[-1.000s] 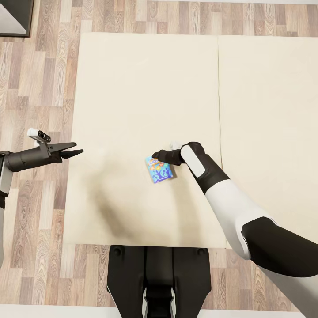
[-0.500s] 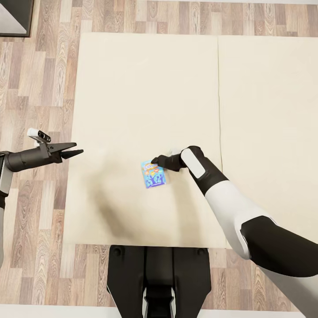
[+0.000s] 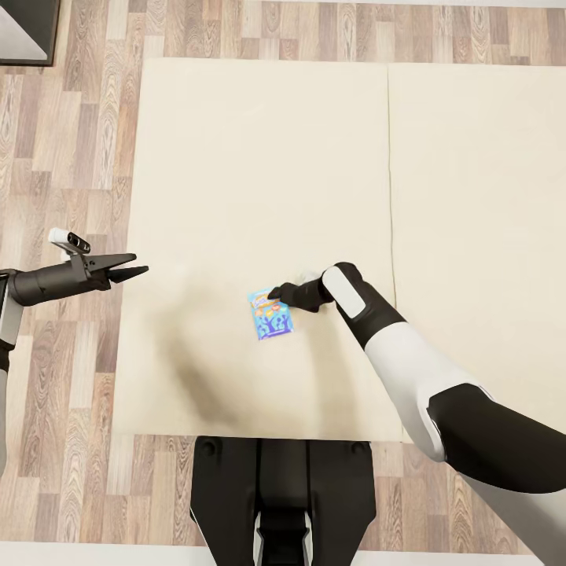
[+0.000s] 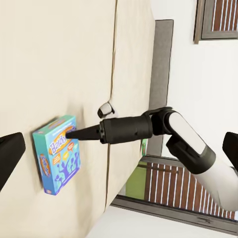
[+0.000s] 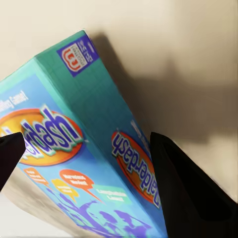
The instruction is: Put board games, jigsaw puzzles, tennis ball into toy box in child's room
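**Game box over the bed**

The blue board game (image 3: 270, 314) is tilted up off the cream bed (image 3: 236, 157), near the robot. The right gripper (image 3: 274, 296) sits at the box's top edge, its two fingers closed on that end, gripping it. The left gripper (image 3: 135, 272) hangs open by the bed's side, holding nothing.

Beside the black right gripper (image 3: 273, 296), the board game (image 3: 270, 314) shows a teal edge and a bright blue lid with an orange oval logo, purple figures and small orange and yellow speech bubbles. The bed (image 3: 259, 157) beneath it is plain cream. The floor (image 3: 71, 141) is grey-brown wood planks. The left gripper (image 3: 132, 271) is black.
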{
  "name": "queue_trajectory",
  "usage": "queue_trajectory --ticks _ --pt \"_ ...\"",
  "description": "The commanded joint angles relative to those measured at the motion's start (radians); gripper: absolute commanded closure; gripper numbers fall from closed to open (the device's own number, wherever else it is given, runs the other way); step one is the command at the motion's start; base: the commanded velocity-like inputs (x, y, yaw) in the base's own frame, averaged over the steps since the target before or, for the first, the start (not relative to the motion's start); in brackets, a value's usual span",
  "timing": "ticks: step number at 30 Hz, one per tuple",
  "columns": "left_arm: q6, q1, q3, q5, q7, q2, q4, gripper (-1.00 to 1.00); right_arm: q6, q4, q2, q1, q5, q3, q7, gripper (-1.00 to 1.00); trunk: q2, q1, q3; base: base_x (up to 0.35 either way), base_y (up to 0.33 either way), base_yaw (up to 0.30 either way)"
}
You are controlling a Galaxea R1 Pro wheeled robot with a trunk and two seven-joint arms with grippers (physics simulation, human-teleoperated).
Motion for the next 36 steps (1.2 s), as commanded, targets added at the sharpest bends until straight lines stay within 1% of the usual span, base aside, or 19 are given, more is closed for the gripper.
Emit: queue_trajectory --ticks 1,11,36 --pt "0.011 0.0 0.0 -0.001 -0.004 0.0 0.0 -1.0 0.011 0.039 0.0 0.0 0.022 0.002 -0.011 -1.0 -0.001 0.001 -0.001 0.0 0.0 0.0" --pt "0.011 0.0 0.0 -0.001 -0.004 0.001 0.0 -1.0 0.016 0.088 0.0 0.0 0.015 0.005 -0.009 -1.0 -0.001 0.001 -0.001 0.0 0.0 0.0" --pt "0.011 0.001 0.006 -0.001 -0.004 0.002 0.0 -1.0 0.021 0.09 0.0 -0.001 0.014 0.007 0.0 -1.0 -0.001 0.001 -0.001 0.0 0.0 0.0"
